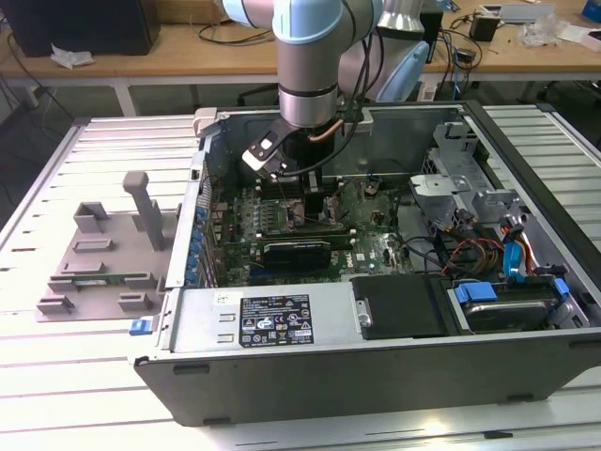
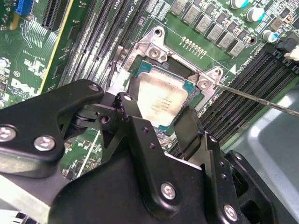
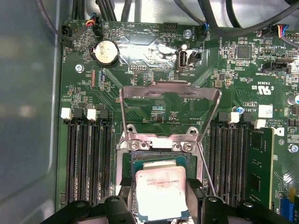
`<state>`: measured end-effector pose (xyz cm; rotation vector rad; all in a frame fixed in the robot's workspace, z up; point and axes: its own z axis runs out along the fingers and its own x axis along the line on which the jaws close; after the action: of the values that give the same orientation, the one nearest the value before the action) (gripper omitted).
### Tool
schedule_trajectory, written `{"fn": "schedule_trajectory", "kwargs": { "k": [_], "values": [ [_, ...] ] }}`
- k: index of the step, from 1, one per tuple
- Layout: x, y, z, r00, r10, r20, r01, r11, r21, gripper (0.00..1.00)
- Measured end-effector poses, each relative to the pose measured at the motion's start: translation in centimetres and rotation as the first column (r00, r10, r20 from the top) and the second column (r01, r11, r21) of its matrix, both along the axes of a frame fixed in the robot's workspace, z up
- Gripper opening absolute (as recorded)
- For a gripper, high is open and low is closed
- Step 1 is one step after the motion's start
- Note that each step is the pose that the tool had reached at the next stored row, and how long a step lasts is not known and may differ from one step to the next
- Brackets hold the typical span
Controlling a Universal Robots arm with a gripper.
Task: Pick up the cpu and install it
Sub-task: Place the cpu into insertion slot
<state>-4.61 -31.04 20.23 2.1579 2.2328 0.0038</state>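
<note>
The cpu (image 3: 160,190), a small square chip with a silvery top, sits between my gripper's (image 3: 160,198) black fingers (image 3: 195,193), which press on its two opposite edges. It hangs right over the open socket (image 3: 140,156) on the green motherboard, level with or just above the socket frame. In the second wrist view the cpu (image 2: 161,99) lies inside the metal socket frame (image 2: 156,46), with my gripper (image 2: 158,114) shut around it. The socket's load plate (image 3: 170,91) stands tilted up. In the exterior view the gripper (image 1: 299,183) reaches down into the open computer case (image 1: 376,362).
Memory slots (image 3: 88,158) flank the socket on both sides, and a thin metal lever (image 2: 254,99) sticks out beside it. A long black card (image 1: 296,252) lies across the board. Cables and drive bays (image 1: 488,244) fill the case's right end. A grey tray with posts (image 1: 103,254) sits outside.
</note>
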Motion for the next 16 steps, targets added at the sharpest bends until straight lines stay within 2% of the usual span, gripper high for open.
{"fn": "schedule_trajectory", "kwargs": {
  "k": [9,11,16],
  "values": [
    [0.0,0.0,-0.06,1.0,0.0,0.0,0.0,1.0,-0.0012,0.57],
    [0.0,0.0,-0.06,1.0,0.0,0.0,0.0,1.0,-0.001,0.51],
    [0.0,0.0,-0.07,1.0,0.0,0.0001,0.0,1.0,-0.0008,0.51]
  ]
}}
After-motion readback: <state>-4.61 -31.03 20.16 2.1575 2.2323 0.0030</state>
